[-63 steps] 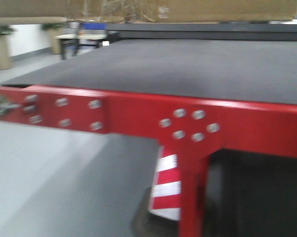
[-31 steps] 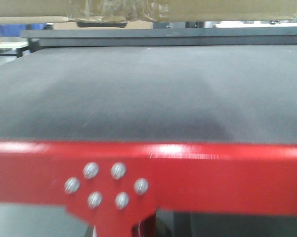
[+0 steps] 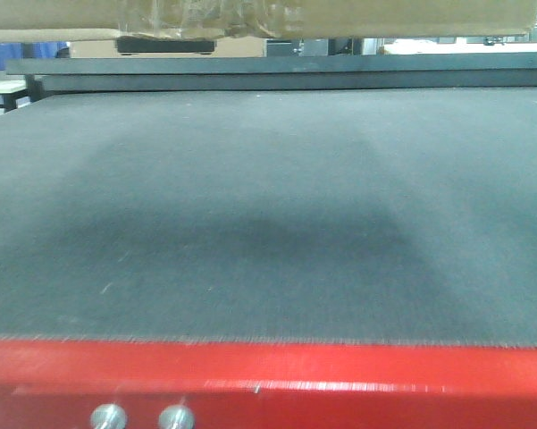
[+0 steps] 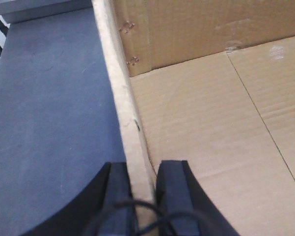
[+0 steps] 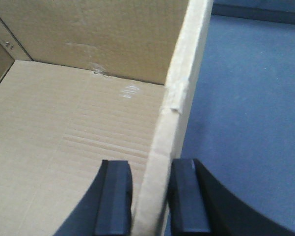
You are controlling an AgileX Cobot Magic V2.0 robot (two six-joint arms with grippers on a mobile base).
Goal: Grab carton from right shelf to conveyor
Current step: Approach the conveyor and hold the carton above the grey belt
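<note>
Nearest us, our left claw and right claw each pinch an opposite upright wall of the large brown corrugated cardboard carton, held between them. Directly beneath and stretching ahead lies the dark grey woven conveyor belt; we judge lowering comes next.

The left gripper pinches a carton wall, one black finger on each side. The right gripper clamps another wall the same way.
</note>
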